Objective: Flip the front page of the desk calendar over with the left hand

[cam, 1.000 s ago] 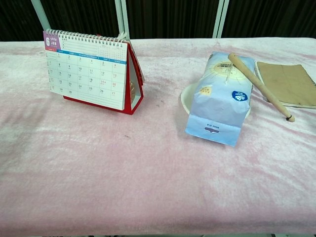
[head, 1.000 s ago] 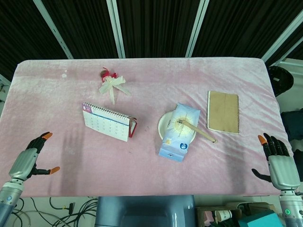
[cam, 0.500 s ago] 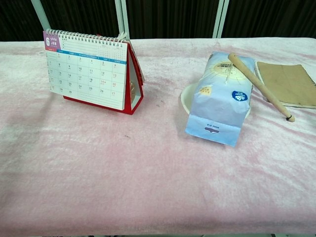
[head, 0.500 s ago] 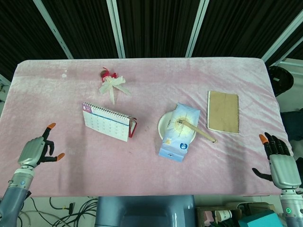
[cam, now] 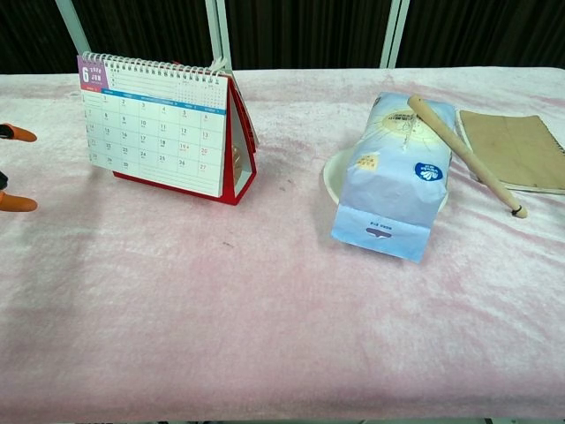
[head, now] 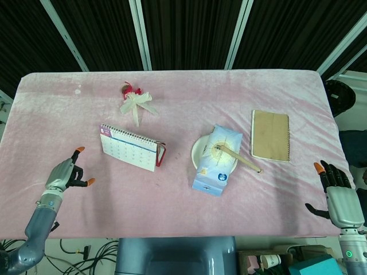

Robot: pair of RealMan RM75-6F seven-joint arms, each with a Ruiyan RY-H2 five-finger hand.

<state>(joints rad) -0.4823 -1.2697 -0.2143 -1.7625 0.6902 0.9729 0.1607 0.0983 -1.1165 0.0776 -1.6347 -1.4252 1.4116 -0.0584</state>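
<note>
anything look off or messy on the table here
One oddity: the blue and white packet lies tilted across the small white bowl, half on its rim, and a wooden stick rests slanted on top of the packet. No spill or damage shows. The desk calendar stands upright and untouched.

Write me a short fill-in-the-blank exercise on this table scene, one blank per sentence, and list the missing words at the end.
1. The desk calendar shows the large numeral ____ in its top corner.
2. The wooden stick lies across the top of the blue ____.
3. The left hand holds ____.
4. The brown notebook lies on the table cloth nearest the ____ hand.

Missing words: 6; bag; nothing; right
</note>
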